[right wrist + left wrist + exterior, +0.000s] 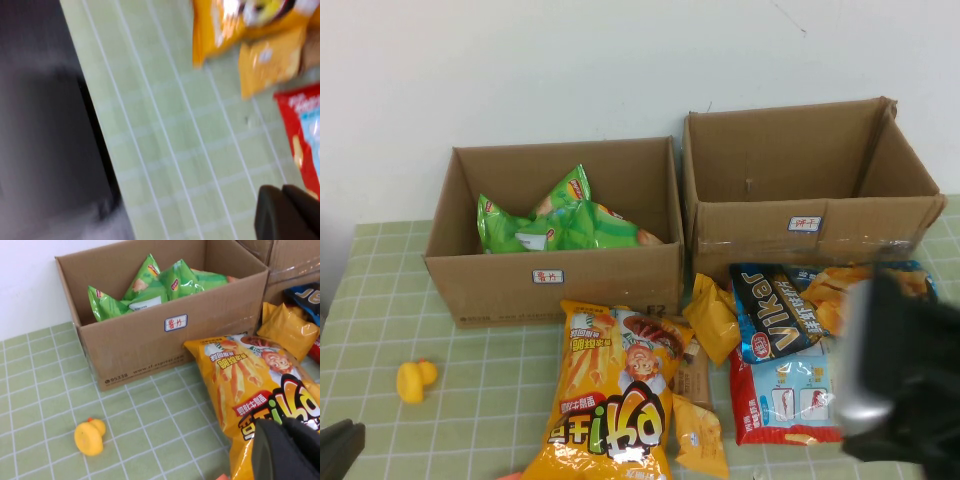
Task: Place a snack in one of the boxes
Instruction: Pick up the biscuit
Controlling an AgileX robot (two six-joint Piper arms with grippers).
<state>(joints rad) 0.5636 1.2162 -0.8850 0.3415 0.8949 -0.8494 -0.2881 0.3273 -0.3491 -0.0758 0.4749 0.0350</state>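
Snacks lie in front of two cardboard boxes: a big yellow bag [615, 395], small yellow packets [712, 318], a dark blue bag [775, 310] and a red-and-blue bag [785, 395]. The left box [555, 280] holds green chip bags [560, 222]. The right box [800, 225] looks empty. My left gripper [287, 450] is shut and empty, raised at the near left, well to the left of the big yellow bag [250, 390]. My right arm [905, 380] hangs blurred above the right-hand snacks. Its gripper [287, 215] is shut and empty over the green cloth.
A yellow rubber duck [416, 380] sits on the green checked cloth at the left, also in the left wrist view [90, 436]. The table's near edge [97, 145] shows in the right wrist view. A white wall stands behind the boxes.
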